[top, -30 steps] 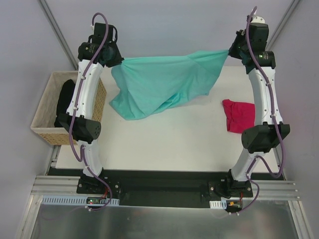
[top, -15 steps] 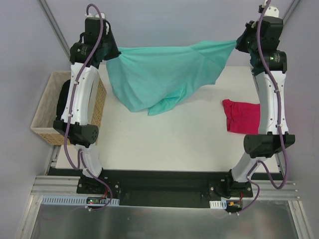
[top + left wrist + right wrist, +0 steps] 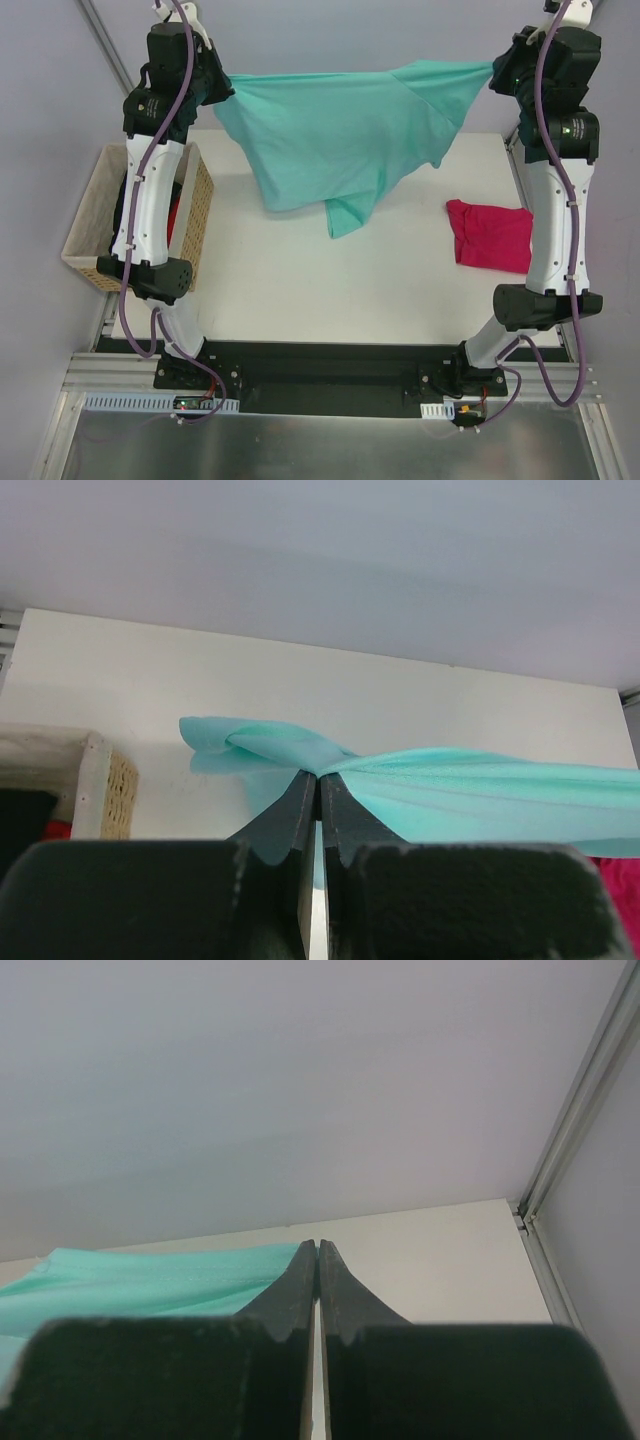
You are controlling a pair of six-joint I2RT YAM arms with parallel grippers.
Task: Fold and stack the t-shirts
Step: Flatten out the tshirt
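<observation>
T-shirts, sorted by size with the items around them.

1. Bench (image 3: 330, 290): white, flat, and carries the listed items.
2. Teal t-shirt (image 3: 340, 130): held in the air over the bench's 12 o'clock area. It is stretched wide between both arms, with its top edge taut from 11 o'clock to 1 o'clock. The body hangs in loose folds, and one flap droops lowest toward the bench centre. Whether that flap touches the surface cannot be told. The left wrist view shows the cloth (image 3: 480, 790) bunched at the grip. The right wrist view shows it (image 3: 150, 1275) running off at 9 o'clock.
3. Basket (image 3: 85, 235): tan, woven, and standing on the bench's edge at 9 o'clock. It is partly hidden by the left arm.
4. Pink t-shirt (image 3: 490, 235): a flat, folded rectangle lying on the bench at 3 o'clock. It is well apart from the teal one.
5. Black cloth (image 3: 122, 210): inside the basket and mostly hidden, so its form cannot be made out.
6. Red cloth (image 3: 178, 215): a sliver inside the basket, against its bench-side wall.
7. Left fingers (image 3: 222, 92): raised at 11 o'clock and pinched fully together on the teal t-shirt's edge (image 3: 318, 780).
8. Right fingers (image 3: 495, 72): raised at 1 o'clock and pressed together on the opposite end of the same shirt (image 3: 317, 1250).
</observation>
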